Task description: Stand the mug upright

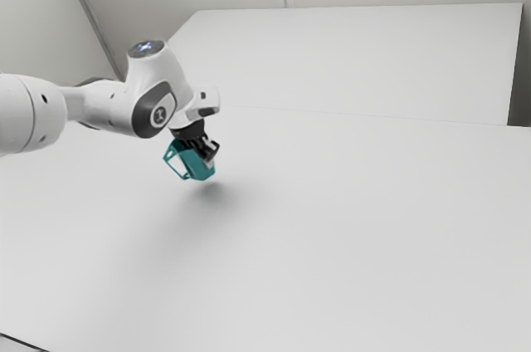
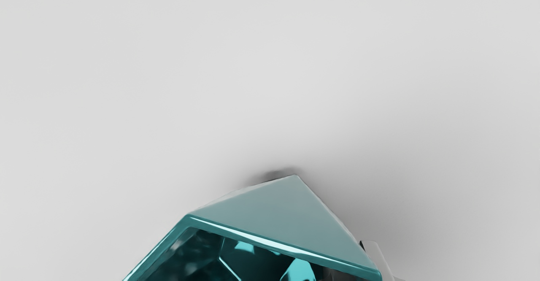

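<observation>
Below the arm's hand, the gripper (image 1: 207, 153) holds the teal mug (image 1: 192, 165), which is tilted and hangs over the table with a soft shadow beneath. In the wrist view the mug (image 2: 270, 217) shows a pale teal outer side and a shiny, faceted inside at its open mouth. The gripper (image 2: 357, 266) is shut on the mug's wall: a light fingertip lies against the outside, and a dark shape that looks like the other finger is inside the rim. Much of the mug's lower part is hidden.
A broad white table (image 1: 357, 227) extends under the arm and toward the exterior view's right. Behind it stands a pale panel (image 1: 357, 61). A thin dark line (image 1: 23, 343) runs at the near left corner of the exterior view.
</observation>
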`<move>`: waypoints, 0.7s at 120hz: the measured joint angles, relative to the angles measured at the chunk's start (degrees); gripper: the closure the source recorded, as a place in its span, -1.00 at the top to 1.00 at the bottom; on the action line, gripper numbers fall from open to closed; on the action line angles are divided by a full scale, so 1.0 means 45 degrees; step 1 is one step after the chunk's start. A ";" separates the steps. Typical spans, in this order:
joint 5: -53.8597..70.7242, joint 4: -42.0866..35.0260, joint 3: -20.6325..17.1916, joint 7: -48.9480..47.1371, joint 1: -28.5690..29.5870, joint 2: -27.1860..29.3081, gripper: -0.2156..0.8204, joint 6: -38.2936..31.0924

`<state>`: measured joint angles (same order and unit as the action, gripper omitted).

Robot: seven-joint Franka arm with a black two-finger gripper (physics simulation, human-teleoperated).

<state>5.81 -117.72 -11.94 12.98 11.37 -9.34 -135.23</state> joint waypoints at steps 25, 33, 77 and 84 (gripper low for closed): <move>0.0069 -0.1362 -0.0133 -0.0457 -0.0055 0.0670 -0.93 -0.0657; 0.0077 -0.1672 -0.0144 -0.0584 -0.0050 0.0776 -0.93 -0.0828; 0.0086 -0.2136 -0.0225 -0.1086 -0.0024 0.0658 -0.93 -0.1584; 0.0085 -0.2153 -0.0225 -0.1141 -0.0015 0.0595 -0.93 -0.1676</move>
<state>6.20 -127.41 -12.95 7.85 11.30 -6.66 -142.77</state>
